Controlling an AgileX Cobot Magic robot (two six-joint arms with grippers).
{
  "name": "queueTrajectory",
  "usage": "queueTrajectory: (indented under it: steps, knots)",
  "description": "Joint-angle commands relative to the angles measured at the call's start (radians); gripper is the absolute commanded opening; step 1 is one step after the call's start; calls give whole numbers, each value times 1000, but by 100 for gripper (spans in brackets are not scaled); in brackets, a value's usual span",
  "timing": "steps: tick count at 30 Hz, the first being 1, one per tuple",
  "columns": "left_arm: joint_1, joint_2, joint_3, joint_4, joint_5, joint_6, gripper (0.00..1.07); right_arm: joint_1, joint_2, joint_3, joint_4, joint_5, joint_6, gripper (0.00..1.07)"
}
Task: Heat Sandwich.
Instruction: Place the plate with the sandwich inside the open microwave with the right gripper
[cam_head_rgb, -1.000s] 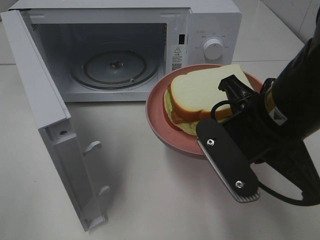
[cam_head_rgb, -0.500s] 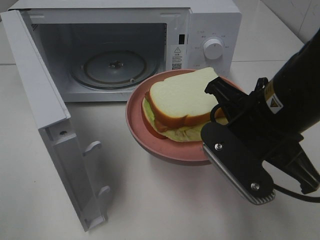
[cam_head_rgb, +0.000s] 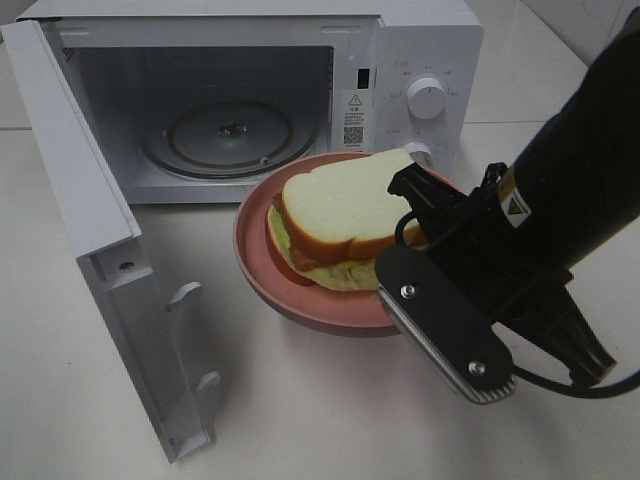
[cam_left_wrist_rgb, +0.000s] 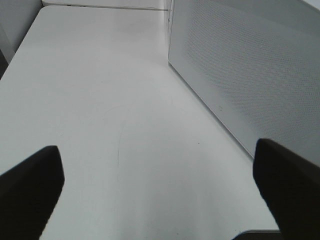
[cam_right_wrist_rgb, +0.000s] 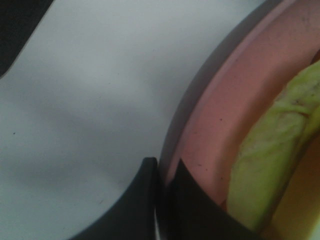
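We see the sandwich (cam_head_rgb: 335, 215) lying on the pink plate (cam_head_rgb: 262, 270), in front of the open microwave (cam_head_rgb: 420, 60) that stands along the far edge of the desk (cam_head_rgb: 300, 420). The plate sits between the oven's mouth and its control panel, toward the middle of the desk. The right gripper (cam_right_wrist_rgb: 161, 174) reaches in from the right edge. Its two fingertips are pinched almost together on the plate's rim, one outside and one inside, so it has hold of the plate and not of the bread. The sandwich lies just beyond the fingertips, on the side nearer the desk's left edge. In the wrist view its yellow-green filling comes close to the inner fingertip without touching it. From above, the gripper's dark upper part covers the sandwich's right corner. The plate seems to be raised off the desk, judging by the shadow under it, though we cannot be sure. The microwave door (cam_head_rgb: 80, 200) hangs open toward the near left corner, showing the glass turntable (cam_head_rgb: 228, 135) inside. The left gripper (cam_left_wrist_rgb: 160, 190) hangs over bare desk beside the microwave's outer wall, its fingers spread wide and holding nothing.
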Motion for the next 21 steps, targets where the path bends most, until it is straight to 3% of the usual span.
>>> queueTrajectory:
  steps: [1, 21]
  knots:
    - [-2, -23, 2, 0, -11, -9, 98, -7, 26, -43, 41, -43, -30, 0]
    - [-2, -23, 2, 0, -11, -9, 98, -6, 198, -217, 84, -70, -72, 0]
